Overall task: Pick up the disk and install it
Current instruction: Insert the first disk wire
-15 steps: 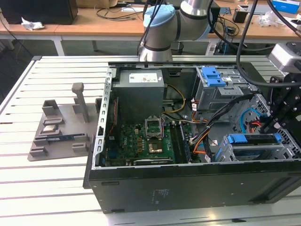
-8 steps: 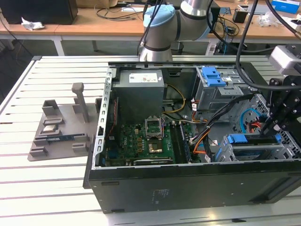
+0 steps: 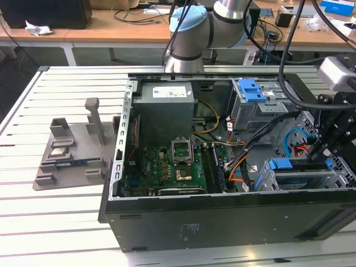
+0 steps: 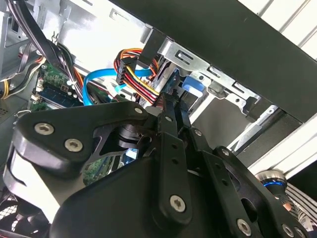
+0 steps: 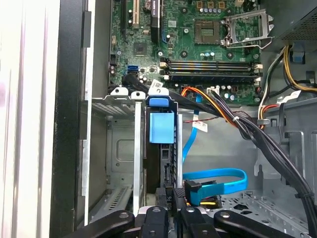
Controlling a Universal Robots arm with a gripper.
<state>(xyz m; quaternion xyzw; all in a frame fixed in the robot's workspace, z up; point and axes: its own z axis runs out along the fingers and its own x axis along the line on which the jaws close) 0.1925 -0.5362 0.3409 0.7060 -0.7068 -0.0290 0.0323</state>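
Lying on its side on a white slatted table [image 3: 67, 211], one open computer case [image 3: 222, 217] shows its green motherboard [image 3: 167, 169] and one large grey metal box [image 3: 165, 114] with a white sticker. One gripper [image 3: 318, 158] reaches into the case at the exterior view's right, over the drive cage [image 3: 300, 178] near the case's lower front corner. One disk [image 5: 161, 148] stands edge-on inside a slot of that cage, its blue carrier tab facing outward in the first wrist view; the same blue tab [image 4: 190, 87] shows just beyond the fingertips in the second wrist view. The black fingers [image 5: 163, 220] sit narrowly spaced at the disk's near edge, but whether they pinch it or merely rest beside it cannot be told. One loose blue flat cable [image 5: 218, 181] loops on the case floor just beside the cage. A second blue bracket [image 3: 250, 89] tops the upper drive bay. One grey fixture [image 3: 75, 150] sits well apart on the table.
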